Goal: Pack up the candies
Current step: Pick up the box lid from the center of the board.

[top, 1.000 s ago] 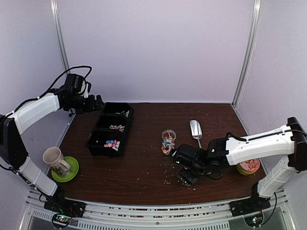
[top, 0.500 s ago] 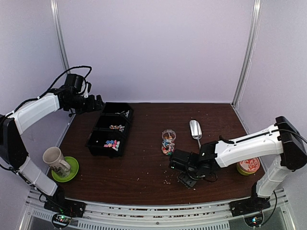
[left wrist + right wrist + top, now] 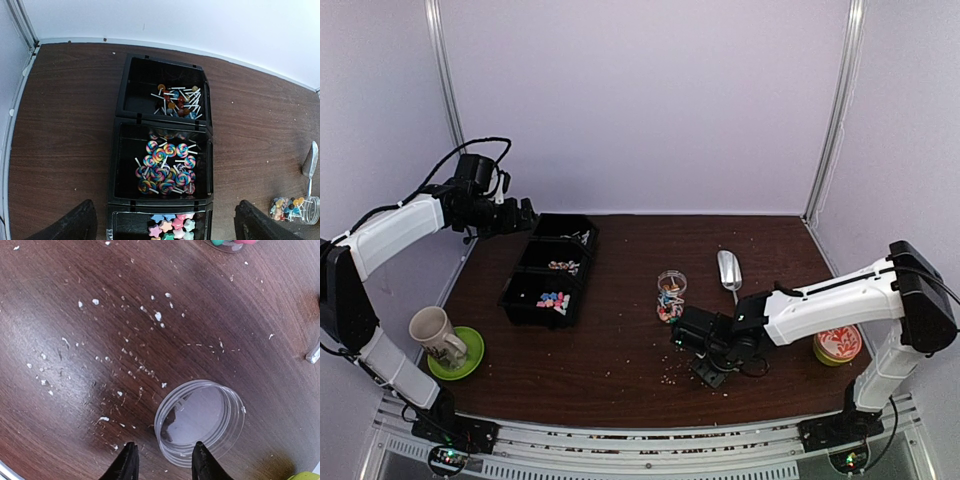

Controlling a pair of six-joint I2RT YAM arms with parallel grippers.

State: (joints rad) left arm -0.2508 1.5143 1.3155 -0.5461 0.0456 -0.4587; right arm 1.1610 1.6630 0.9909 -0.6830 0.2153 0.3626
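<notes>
Well, tray (image 3: 162,121) holding candies (image 3: 167,170), jar (image 3: 312,209) holding some

The top external view looks down from above and behind the arm bases towards the far wall, far enough off to take in the whole bench (image 3: 620,335). The left wrist view hangs high at the far left, looking steeply down on the black tray (image 3: 161,121). Its right edge catches the jar (image 3: 295,209), which the top view also shows mid-bench. The right wrist view sits close over the bench, facing straight down, with the right fingers (image 3: 128,464) at its bottom edge.
</notes>
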